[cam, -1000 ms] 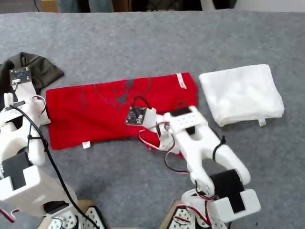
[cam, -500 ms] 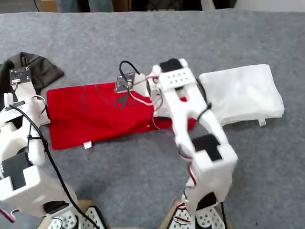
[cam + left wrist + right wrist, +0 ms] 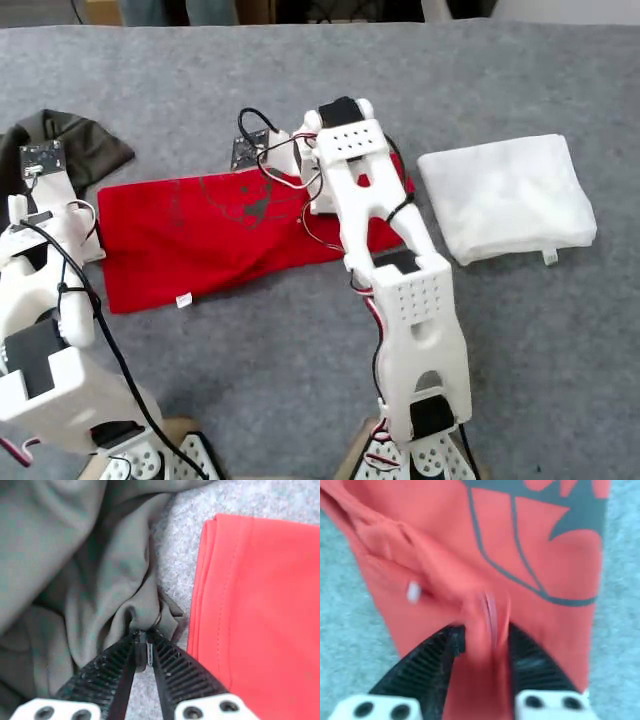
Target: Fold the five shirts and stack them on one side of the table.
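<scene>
While the right gripper (image 3: 481, 632) opens around a raised fold of the red shirt (image 3: 540, 545), the left gripper (image 3: 146, 647) clamps the olive shirt (image 3: 70, 555), the red hem just beside it.

In the high view, the right arm (image 3: 380, 230) is covering one end of the red shirt (image 3: 200, 240). The left arm (image 3: 45, 260) is hiding part of the dark shirt (image 3: 90, 145), which is also running off the frame edge.
</scene>
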`<state>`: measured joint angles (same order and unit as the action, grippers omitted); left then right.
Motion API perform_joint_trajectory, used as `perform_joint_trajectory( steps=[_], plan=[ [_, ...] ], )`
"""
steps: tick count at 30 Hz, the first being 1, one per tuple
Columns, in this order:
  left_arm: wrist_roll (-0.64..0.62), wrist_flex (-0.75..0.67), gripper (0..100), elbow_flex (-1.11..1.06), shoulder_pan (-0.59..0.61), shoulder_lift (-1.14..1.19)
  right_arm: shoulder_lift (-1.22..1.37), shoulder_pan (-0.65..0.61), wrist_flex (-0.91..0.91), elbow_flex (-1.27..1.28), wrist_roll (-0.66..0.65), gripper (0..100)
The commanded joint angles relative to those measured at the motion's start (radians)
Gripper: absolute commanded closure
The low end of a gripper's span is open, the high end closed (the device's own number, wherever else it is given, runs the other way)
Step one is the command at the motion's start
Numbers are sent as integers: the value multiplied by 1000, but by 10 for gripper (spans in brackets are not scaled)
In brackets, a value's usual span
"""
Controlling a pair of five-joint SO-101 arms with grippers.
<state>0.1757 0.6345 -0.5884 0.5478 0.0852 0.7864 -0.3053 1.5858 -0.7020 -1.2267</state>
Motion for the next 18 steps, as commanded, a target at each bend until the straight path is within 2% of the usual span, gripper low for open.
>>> perform_joint_trajectory(
  steps=[1,4,8,11,13,14,16,18],
  plan=[
    [0,-5,971,12,4,6,-15,3,0,-90,-3,717],
    [2,-5,971,12,4,6,-15,3,-3,-154,91,667],
    [2,-5,971,12,4,6,-16,14,51,-282,226,689],
    [2,-5,971,12,4,6,-16,15,190,-363,304,801],
    [2,-5,970,12,4,6,-31,37,183,-371,400,962],
    [2,-5,970,12,5,5,-48,51,183,-361,448,992],
    [2,-3,970,12,10,0,-93,80,183,-323,532,944],
    [2,5,970,12,12,-2,-159,109,183,-254,580,988]
  ],
)
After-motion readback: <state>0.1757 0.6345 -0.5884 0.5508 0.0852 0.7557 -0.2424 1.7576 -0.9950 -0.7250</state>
